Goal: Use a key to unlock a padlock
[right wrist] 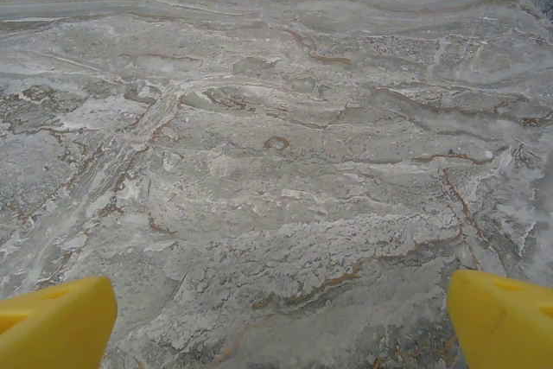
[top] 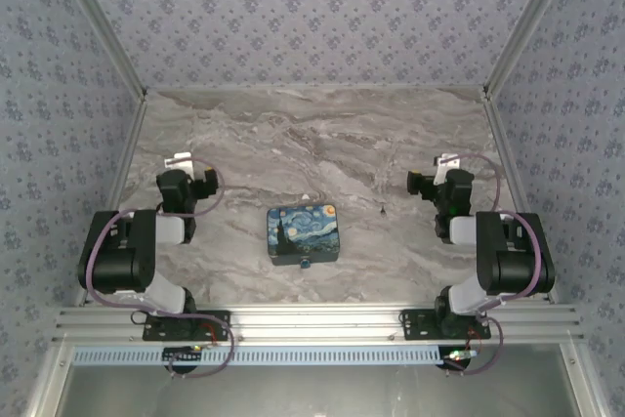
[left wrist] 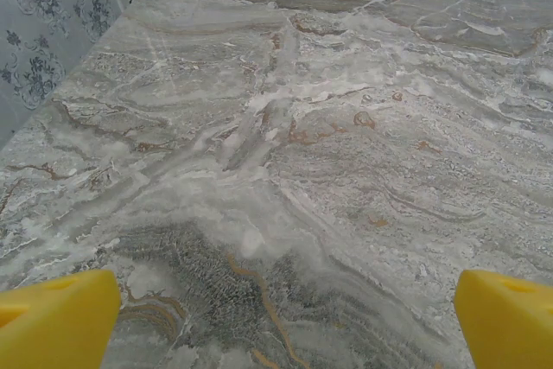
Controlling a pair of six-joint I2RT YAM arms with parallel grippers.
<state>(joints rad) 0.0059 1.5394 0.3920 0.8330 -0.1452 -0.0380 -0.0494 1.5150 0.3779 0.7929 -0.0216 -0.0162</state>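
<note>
The tiny blue-teal padlock (top: 306, 263) hangs at the near edge of a rectangular box (top: 304, 231) printed with a starry-night painting, in the middle of the marble table (top: 322, 144). The key (top: 382, 209) is a thin dark sliver lying on the marble to the right of the box. My left gripper (top: 181, 161) rests at the left side, well away from the box, and its yellow fingertips (left wrist: 56, 321) stand wide apart over bare marble. On the right side my right gripper (top: 447, 161) is also open, with nothing between its yellow fingertips (right wrist: 501, 321).
Patterned walls and metal frame posts (top: 498, 134) close in the table on three sides. An aluminium rail (top: 312, 319) holding both arm bases runs along the near edge. Open marble lies ahead of both grippers.
</note>
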